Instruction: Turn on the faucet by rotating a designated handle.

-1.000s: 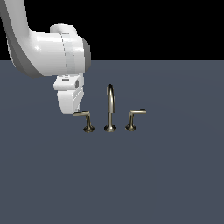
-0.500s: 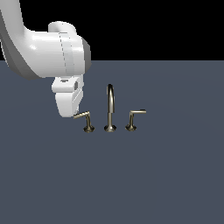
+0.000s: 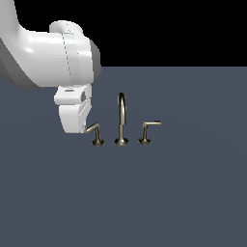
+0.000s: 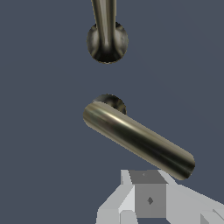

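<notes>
Brass handle [image 3: 94, 128] tip at gripper [image 3: 77, 126]

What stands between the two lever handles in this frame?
The gooseneck spout stands between the designated handle and the other lever, shown in the exterior view. The end effector sits at the designated handle's tip.

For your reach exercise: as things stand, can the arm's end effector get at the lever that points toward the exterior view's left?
Probably yes. The end effector sits right at the lever tip, with nothing between them; the spout stands off to the side.
</notes>
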### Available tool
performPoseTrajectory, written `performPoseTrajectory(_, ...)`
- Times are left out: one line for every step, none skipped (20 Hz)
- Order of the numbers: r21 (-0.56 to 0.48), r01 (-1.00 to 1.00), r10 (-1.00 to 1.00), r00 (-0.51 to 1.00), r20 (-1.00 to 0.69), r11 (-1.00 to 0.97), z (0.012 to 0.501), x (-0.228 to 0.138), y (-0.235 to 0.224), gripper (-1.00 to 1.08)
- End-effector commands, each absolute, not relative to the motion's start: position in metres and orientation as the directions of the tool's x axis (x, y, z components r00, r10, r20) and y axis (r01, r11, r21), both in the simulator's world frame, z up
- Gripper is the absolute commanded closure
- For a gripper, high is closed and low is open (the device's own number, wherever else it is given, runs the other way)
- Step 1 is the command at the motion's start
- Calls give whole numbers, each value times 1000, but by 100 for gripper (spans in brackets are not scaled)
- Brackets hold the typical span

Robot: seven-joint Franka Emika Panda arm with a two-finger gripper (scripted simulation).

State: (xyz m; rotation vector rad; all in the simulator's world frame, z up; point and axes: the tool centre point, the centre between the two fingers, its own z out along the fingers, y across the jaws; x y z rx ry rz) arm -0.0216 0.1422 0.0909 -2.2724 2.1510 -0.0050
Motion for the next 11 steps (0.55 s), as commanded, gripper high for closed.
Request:
performPoseTrajectory(-7, -999, -999, 53, -4, -53, 91, -27, 134, 108)
performPoseTrajectory(-7, -999, -999, 53, -4, -53, 91, -29, 131, 108)
performPoseTrajectory(-6, -999, -999, 53, -3, -53, 91, -31, 127, 108)
performPoseTrajectory(-5, -999, -999, 53, -3, -53, 91, -34, 124, 108)
performPoseTrajectory(-4, -999, -999, 53, -2, -53, 91, -36, 121, 108)
performPoseTrajectory(-4, -999, -999, 53, -2, -53, 91, -38, 117, 108)
performPoseTrajectory(-3, -999, -999, 53, -2, -53, 91, -40, 114, 108)
performPoseTrajectory(-2, -999, -999, 53, -1, -53, 91, -42, 110, 108)
performPoseTrajectory(-2, -999, -999, 53, -1, -53, 91, -45, 107, 108)
performPoseTrajectory(0, -999, -999, 53, 0, -53, 91, -47, 103, 108)
performPoseTrajectory(0, -999, -999, 53, 0, -53, 91, -47, 103, 108)
